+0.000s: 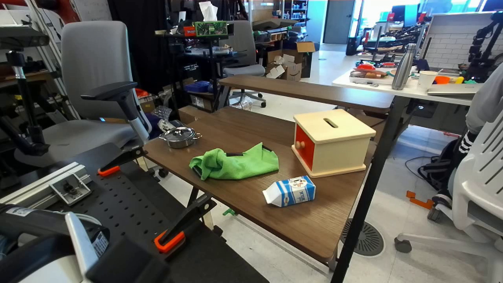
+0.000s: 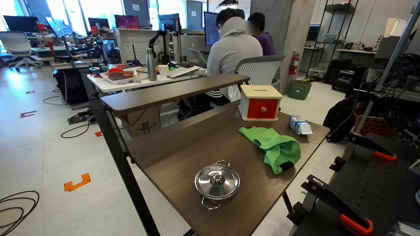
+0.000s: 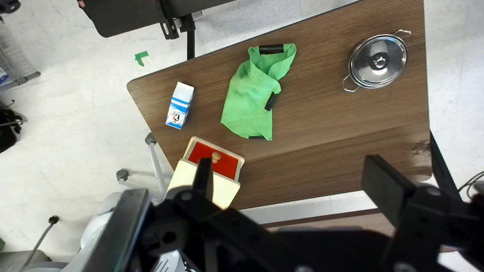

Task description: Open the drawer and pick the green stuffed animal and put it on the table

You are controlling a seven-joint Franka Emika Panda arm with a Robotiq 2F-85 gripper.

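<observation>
jaws wide apart, holding nothing | red drawer shut | pinch round knob gently, pull straight, slowly

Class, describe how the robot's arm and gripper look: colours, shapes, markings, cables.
The gripper is black, with two blocky fingers on linked bars and round bolt heads. In an exterior view, what seems part of the arm shows white panels, black sections and a label too small to read; a pale cable curves nearby.
</observation>
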